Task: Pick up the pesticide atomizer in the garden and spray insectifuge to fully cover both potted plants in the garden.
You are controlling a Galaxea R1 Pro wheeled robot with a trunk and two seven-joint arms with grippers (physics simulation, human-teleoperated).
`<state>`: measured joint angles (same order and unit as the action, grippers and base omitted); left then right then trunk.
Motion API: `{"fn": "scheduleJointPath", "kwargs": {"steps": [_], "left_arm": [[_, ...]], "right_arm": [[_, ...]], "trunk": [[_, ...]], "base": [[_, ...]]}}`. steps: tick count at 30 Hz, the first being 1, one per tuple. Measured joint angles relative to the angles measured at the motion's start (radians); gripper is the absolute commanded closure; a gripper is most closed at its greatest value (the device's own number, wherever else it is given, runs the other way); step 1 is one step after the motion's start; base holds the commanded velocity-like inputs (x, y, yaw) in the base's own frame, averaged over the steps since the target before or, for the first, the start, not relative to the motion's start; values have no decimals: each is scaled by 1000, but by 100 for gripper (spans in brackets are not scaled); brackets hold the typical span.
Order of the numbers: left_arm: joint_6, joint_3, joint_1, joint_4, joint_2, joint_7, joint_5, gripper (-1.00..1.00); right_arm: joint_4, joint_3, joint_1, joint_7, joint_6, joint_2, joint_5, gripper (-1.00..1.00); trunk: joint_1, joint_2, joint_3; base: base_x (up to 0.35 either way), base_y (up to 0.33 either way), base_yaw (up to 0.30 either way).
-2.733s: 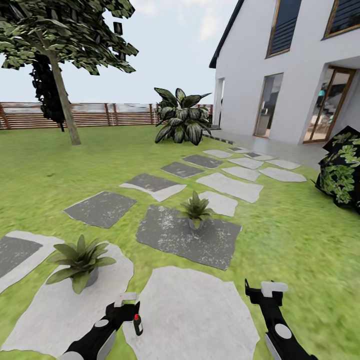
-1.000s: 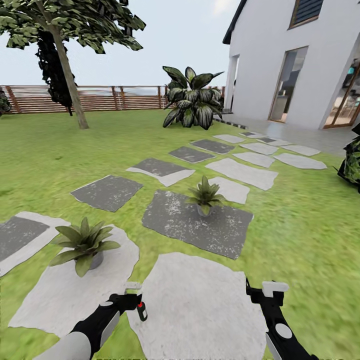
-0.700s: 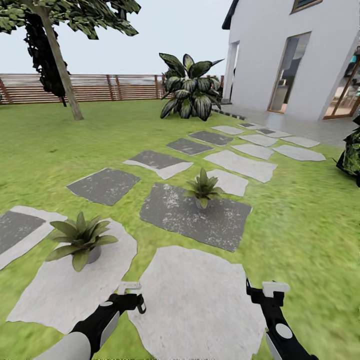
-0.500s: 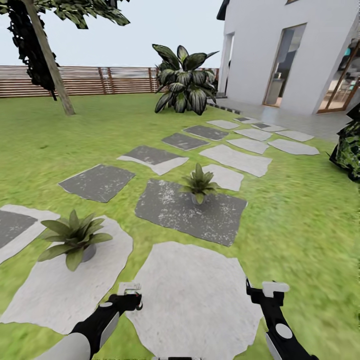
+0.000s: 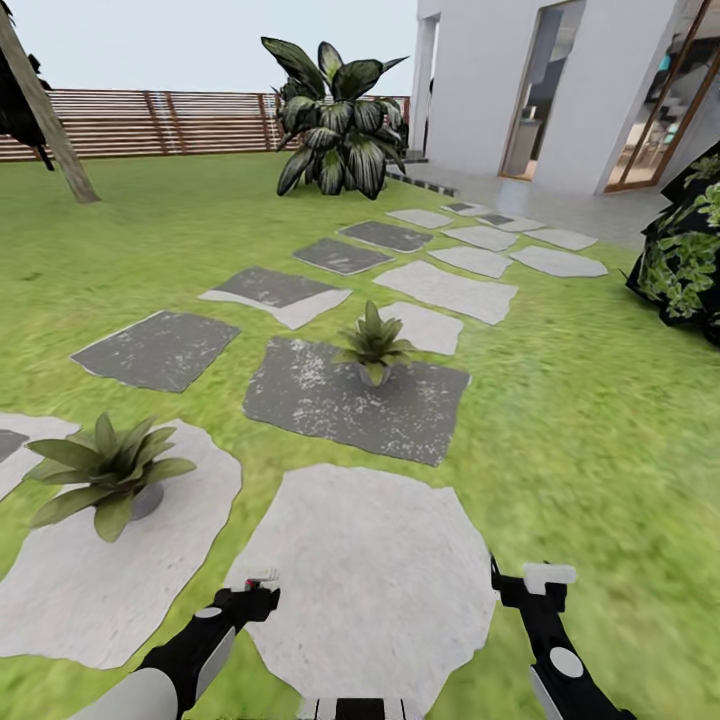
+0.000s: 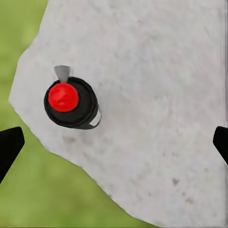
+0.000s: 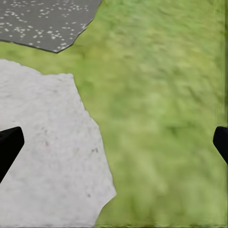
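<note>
The pesticide atomizer (image 6: pixel 71 102) shows from straight above in the left wrist view. It is a round dark body with a red top, standing upright on a pale stepping stone (image 6: pixel 156 95). My left gripper (image 6: pixel 114 145) hangs open above it, fingers spread wide and touching nothing. In the head view this gripper (image 5: pixel 255 588) sits over the stone's near-left edge and covers the bottle. One potted plant (image 5: pixel 100 475) stands to its left on another pale stone. The other potted plant (image 5: pixel 375 345) is farther ahead on a dark slab. My right gripper (image 5: pixel 530 578) is open over the stone's edge (image 7: pixel 52 156) and the grass.
A big striped broad-leaved plant (image 5: pixel 335 125) and the brown slatted fence (image 5: pixel 150 122) stand at the back. A dark bush (image 5: pixel 690 250) is at the right and the white house (image 5: pixel 470 90) behind it. Stepping stones (image 5: pixel 450 290) lead toward the house, with lawn all around.
The head camera has tilted down and turned, so the whole scene has shifted. My left gripper has moved over the atomizer, which earlier stood visible just beside it.
</note>
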<state>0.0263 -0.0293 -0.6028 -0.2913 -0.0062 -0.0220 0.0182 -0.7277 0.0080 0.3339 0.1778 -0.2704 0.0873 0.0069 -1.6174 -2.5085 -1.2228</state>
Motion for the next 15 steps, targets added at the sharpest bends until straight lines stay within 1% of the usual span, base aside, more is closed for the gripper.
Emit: {"fn": "scheduleJointPath", "kwargs": {"steps": [11, 15], "left_arm": [[-4, 0, 1, 1, 2, 0, 0, -100], [-4, 0, 1, 2, 4, 0, 0, -100]], "right_arm": [[0, 1, 0, 0, 1, 0, 0, -100], [0, 3, 0, 0, 0, 0, 0, -100]], "trunk": [[-5, -3, -57], [-5, -3, -60]], "base": [[0, 0, -180], [0, 0, -50]]}}
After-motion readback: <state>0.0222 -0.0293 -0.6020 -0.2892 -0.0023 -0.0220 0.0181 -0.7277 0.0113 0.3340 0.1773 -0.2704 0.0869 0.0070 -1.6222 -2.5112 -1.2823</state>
